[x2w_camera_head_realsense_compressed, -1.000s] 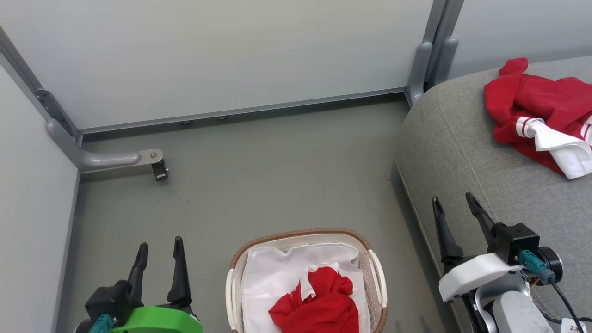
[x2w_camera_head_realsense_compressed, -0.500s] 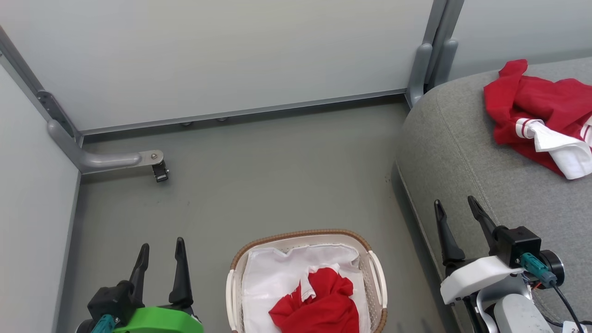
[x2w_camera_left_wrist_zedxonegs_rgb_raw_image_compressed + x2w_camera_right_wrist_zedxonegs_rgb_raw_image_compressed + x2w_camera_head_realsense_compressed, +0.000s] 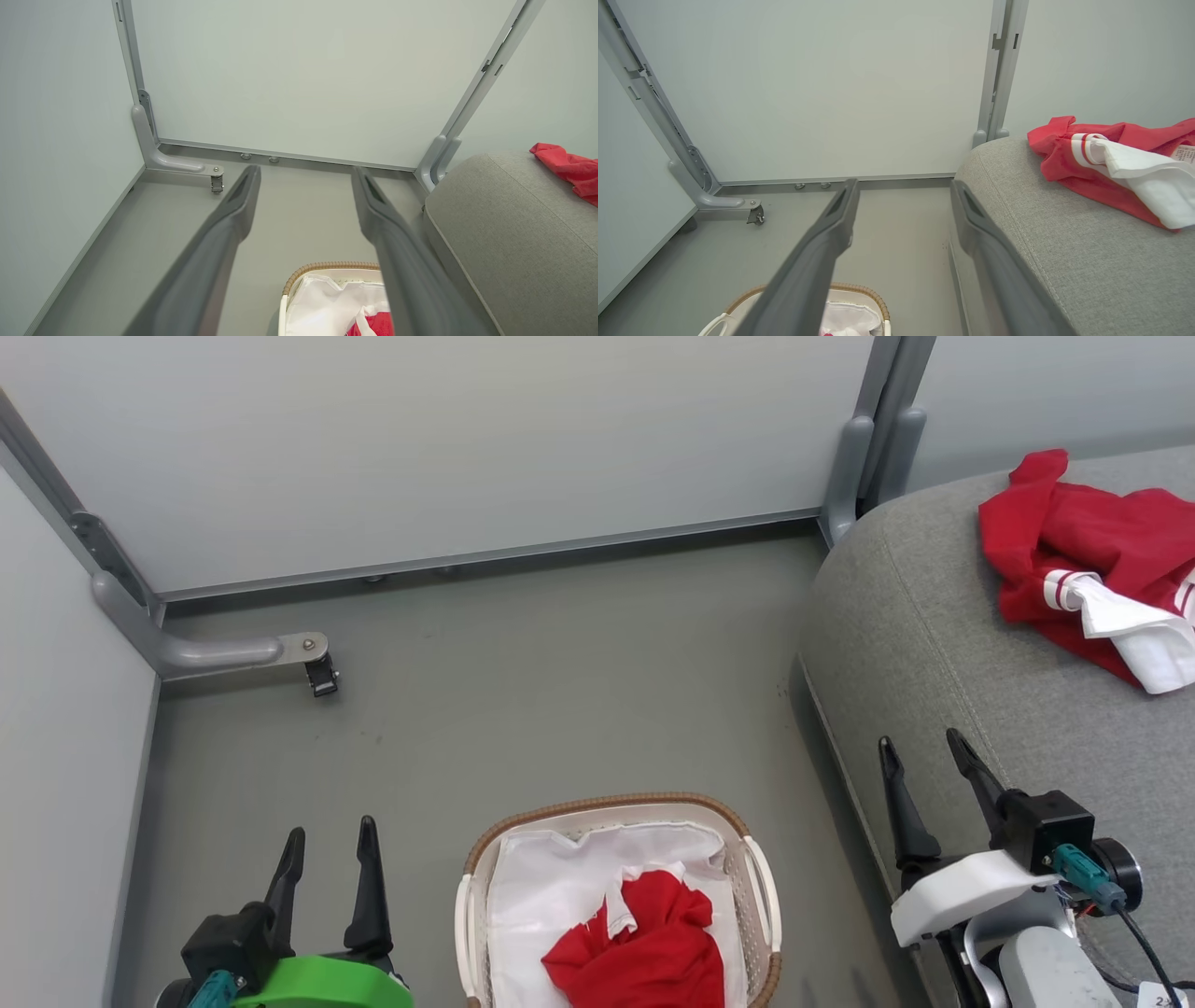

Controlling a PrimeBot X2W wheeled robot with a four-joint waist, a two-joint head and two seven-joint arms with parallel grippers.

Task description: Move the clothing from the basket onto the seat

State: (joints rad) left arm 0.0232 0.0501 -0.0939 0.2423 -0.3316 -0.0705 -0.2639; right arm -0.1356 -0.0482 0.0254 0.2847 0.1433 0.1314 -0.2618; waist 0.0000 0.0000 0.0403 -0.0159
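Fingers [image 3: 367, 887] of the left gripper [image 3: 331, 826] stood wide apart with nothing between them, just left of the basket [image 3: 607, 802]. Those of the right gripper [image 3: 920, 737] were likewise spread and empty, right of the basket, by the near edge of the seat [image 3: 934, 644]. Pale wall panels [image 3: 467, 448] closed off the space beyond the basket, and a grey floor [image 3: 560, 691] ran from them to it. The seat, a big grey cushion, rose to the right of the basket. The basket sat on the floor between the two grippers, its brown rim around a white liner [image 3: 551, 905]. One red jersey [image 3: 644, 957] lay bunched inside the basket on that liner. A second jersey [image 3: 1083, 546], red with white stripes and a white inside, lay crumpled on the seat, well apart from the basket and to its far right. A small caster [image 3: 322, 679] on a metal bracket stood on the floor, far left of the basket.
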